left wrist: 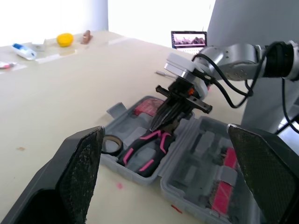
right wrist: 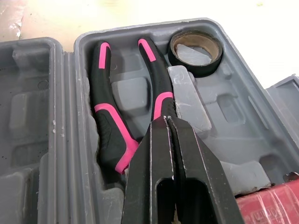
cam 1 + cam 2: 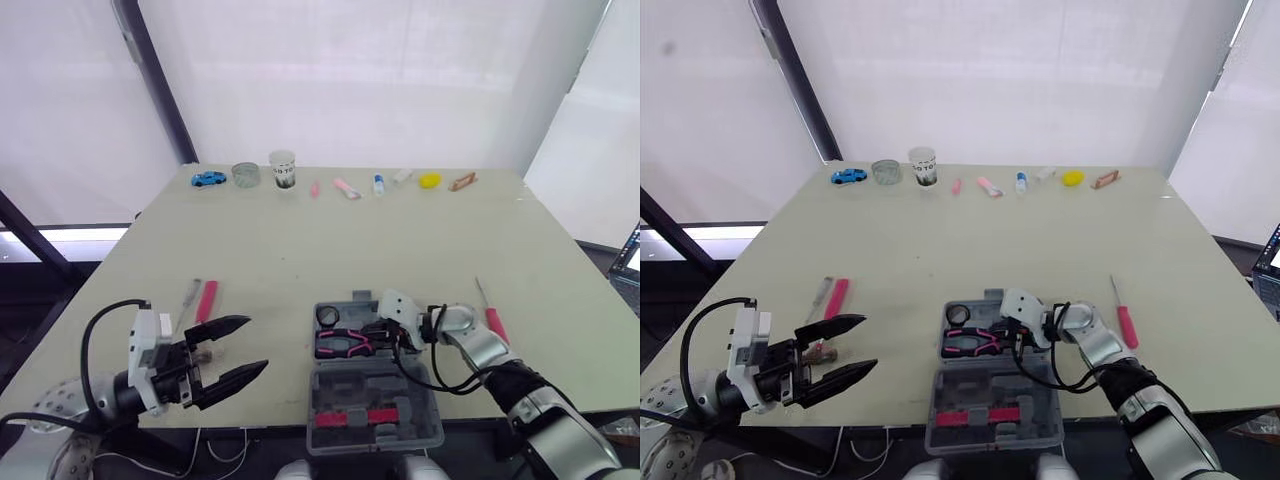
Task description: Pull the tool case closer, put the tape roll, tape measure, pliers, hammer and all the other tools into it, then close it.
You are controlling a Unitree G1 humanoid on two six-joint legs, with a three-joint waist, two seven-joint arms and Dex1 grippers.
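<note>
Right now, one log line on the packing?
tool case open | pliers, tape roll inside | right gripper shut at pliers | left gripper open, empty | pink-handled tool, red-handled tool outside

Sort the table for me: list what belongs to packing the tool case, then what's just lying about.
For the job:
tool case, tape roll, pliers, pink-handled tool, red-handled tool.

Lying about, along the far edge:
blue toy car, clear tub, paper cup, small bottle, yellow object.

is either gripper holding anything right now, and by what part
Nothing is held. The left gripper is open and empty; the right gripper is shut, tips at the black-and-pink pliers lying in the grey plastic tool case.
</note>
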